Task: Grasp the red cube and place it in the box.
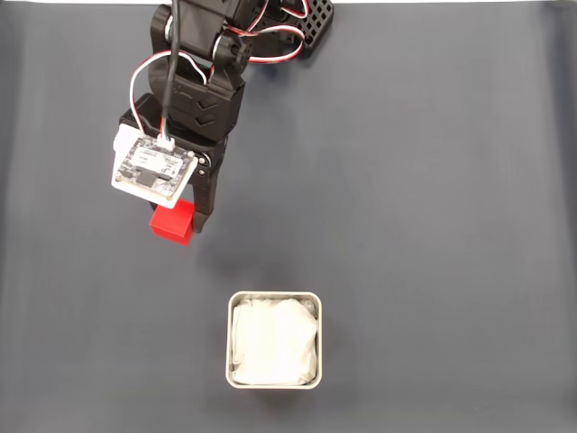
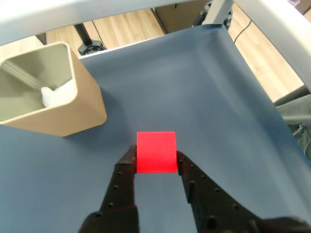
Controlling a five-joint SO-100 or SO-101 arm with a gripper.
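The red cube (image 1: 169,222) sits between the black fingers of my gripper (image 1: 180,229) at the left-middle of the dark mat. In the wrist view the gripper (image 2: 154,156) is shut on the cube (image 2: 156,145), one finger pressing each side face. Whether the cube rests on the mat or hangs just above it, I cannot tell. The box (image 1: 274,294), pale metal with rounded corners and a white wrinkly lining, stands below and to the right of the cube in the fixed view. In the wrist view the box (image 2: 58,114) is at the upper left, apart from the cube.
A dark blue-grey mat (image 1: 433,225) covers the table. The arm's black base (image 1: 315,23) is at the top edge. In the wrist view a wooden floor (image 2: 126,24) and a table frame show beyond the mat's far edge.
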